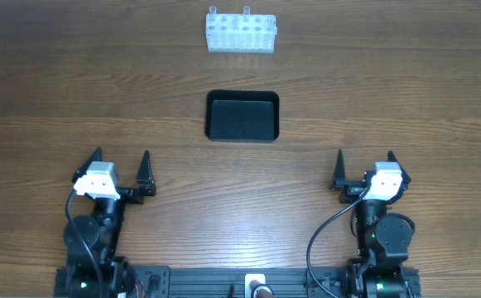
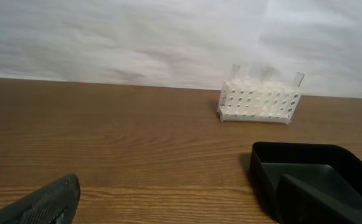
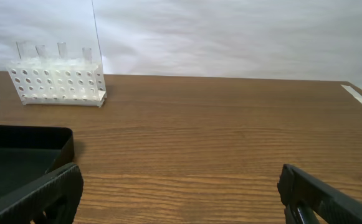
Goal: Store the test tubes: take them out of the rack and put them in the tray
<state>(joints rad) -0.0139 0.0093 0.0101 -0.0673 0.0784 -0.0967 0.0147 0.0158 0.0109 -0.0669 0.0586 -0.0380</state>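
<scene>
step: start, no tube out yet | test tubes point(image 3: 61, 50) upright in rack point(image 1: 241, 34), far side of table point(image 1: 58, 83), beyond tray point(image 1: 242, 116) | left pincer point(image 1: 122, 157), right pincer point(image 1: 364, 157) both wide, holding nothing | next, likely: reach past tray, close on one tube top

Rack point(image 1: 241, 35): white, rows of round holes.
Test tubes point(image 3: 61, 50): clear.
Tray point(image 1: 242, 117): plain black.
Tabletop point(image 1: 58, 99): brown, streaked wood grain.
Left pincer point(image 1: 122, 157), right pincer point(image 1: 364, 155): black, white at the wrist.
Backdrop point(image 2: 106, 37): white.

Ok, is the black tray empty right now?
Empty: the tray shows a bare black floor; the test tubes stand in the rack.
</scene>
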